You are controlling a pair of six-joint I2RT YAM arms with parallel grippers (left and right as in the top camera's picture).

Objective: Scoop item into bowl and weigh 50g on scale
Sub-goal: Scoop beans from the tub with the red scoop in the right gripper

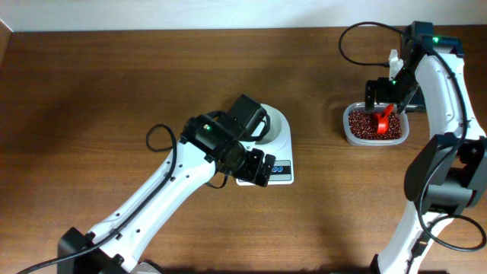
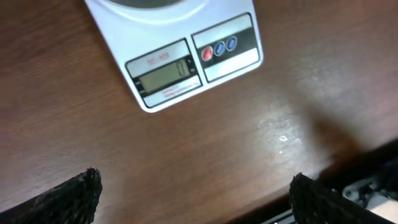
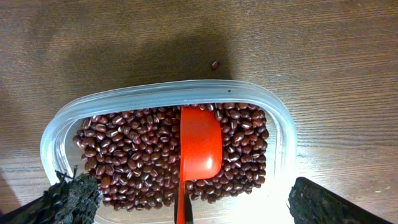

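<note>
While my right gripper (image 3: 198, 205) hangs open above the beans (image 3: 124, 155), the red scoop (image 3: 200, 149) lies dead ahead, handle running back between its fingers.

Dark brown bench (image 1: 91, 91) with streaked wood grain; white scale (image 2: 112, 31) with pale grey display (image 2: 165, 73) showing a dark digit, black-banded panel, red button (image 2: 207, 53) and two blue buttons (image 2: 231, 43); white bowl (image 1: 278, 120); dark reddish-brown beans (image 3: 130, 155), glossy; clear, colourless tub (image 3: 155, 93); bright red scoop (image 3: 200, 146); white arms (image 1: 156, 186) with black joints.
</note>
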